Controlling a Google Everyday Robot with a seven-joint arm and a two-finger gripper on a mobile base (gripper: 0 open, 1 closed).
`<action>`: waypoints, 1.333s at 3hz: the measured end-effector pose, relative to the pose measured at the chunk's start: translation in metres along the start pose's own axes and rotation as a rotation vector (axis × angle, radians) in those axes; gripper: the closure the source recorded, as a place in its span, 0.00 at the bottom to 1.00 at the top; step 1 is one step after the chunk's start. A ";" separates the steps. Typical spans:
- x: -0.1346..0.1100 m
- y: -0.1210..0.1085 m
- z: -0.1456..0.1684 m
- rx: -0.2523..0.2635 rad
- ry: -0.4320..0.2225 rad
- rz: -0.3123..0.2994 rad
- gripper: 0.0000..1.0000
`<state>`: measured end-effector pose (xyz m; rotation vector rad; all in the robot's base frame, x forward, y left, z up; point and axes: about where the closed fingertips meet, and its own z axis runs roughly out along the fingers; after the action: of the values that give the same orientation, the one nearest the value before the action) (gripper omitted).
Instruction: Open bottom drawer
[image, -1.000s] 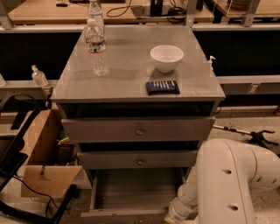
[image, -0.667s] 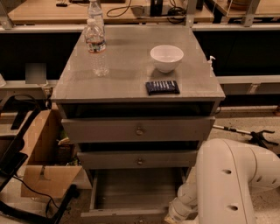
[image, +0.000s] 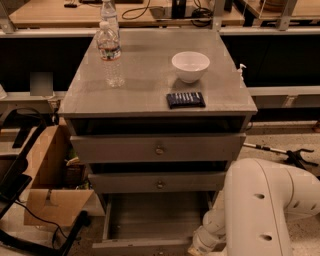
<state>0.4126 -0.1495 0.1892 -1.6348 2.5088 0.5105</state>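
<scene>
Arm (image: 260, 210) nearest: filled the lower right corner, wrist (image: 209, 234) dipping to the view's lower edge just right of the bottom drawer (image: 155, 222). Lost the claw below that edge, at the wrist's end; could not tell whether apart, together or clamped on anything.

Found the drawer at the cabinet's foot, drawn well out, grey tray floor open to view, front lying along the lower edge. Judged the opening as good as done. Called next for little: perhaps a last short pull straight outward, otherwise a release and a clean retreat without nudging the front back in.

Could not make out the knob, cut off or lost at the bottom edge. Could not gauge the travel left in the slides.

Above, passed the middle drawer (image: 159, 182) and top drawer (image: 159, 148), neither part of the job. Farther back, on the counter (image: 145, 90): dark packet (image: 185, 99), white bowl (image: 190, 66), bottle (image: 111, 55). Could not read the packet's label.
</scene>
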 end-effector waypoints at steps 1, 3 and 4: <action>0.000 0.000 0.000 0.000 0.000 0.000 0.27; 0.000 0.000 0.000 0.000 0.000 0.000 0.00; 0.000 0.000 0.000 0.000 0.000 0.000 0.00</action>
<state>0.4125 -0.1495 0.1891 -1.6348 2.5090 0.5109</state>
